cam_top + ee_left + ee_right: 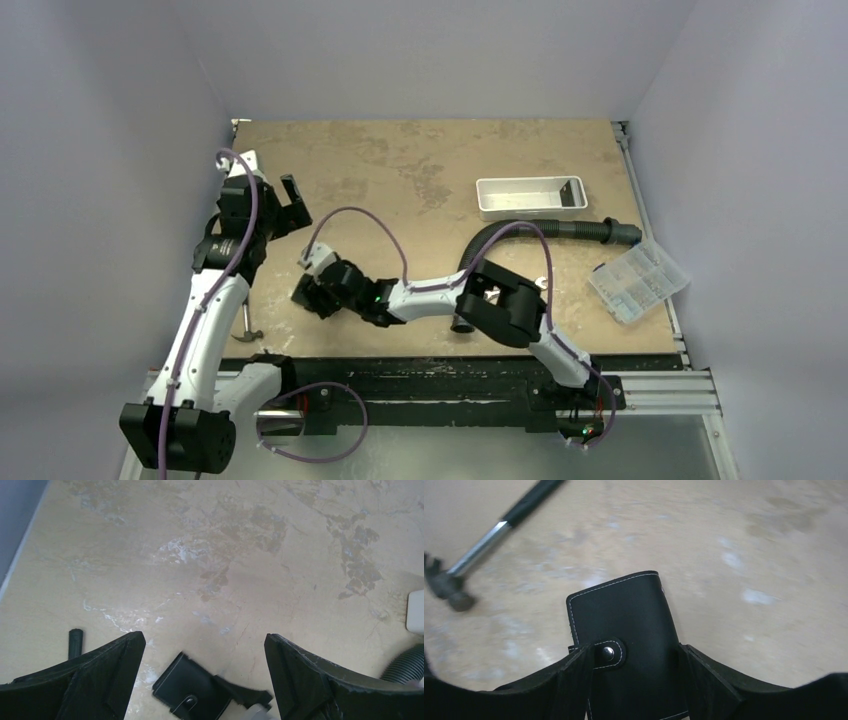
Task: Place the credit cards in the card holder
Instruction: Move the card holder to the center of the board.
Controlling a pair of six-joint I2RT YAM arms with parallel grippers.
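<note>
Grey-walled booth, tan mottled table (pixel 420 160). The card holder (pixel 624 610) sits at the near left part of the table, folded shut, its stud strap apparently snapped. A hammer (pixel 479 547) lies nearby.

The right gripper (pixel 631 654) straddles the holder, its fingers (pixel 574 680) pressed against both long edges, so we read it as clamped on the holder. We cannot tell whether the holder rests on the surface.

The left gripper (pixel 204 642) hangs above, jaws wide apart with nothing between them.

We see no credit cards in any view.

We judge the holder light, leather-like and a little springy — its stitched face is probably grippy enough. Pinching it by the edges may bow it. A safer hold would be flat across both faces near the spine, leaving the strap free to unsnap.
</note>
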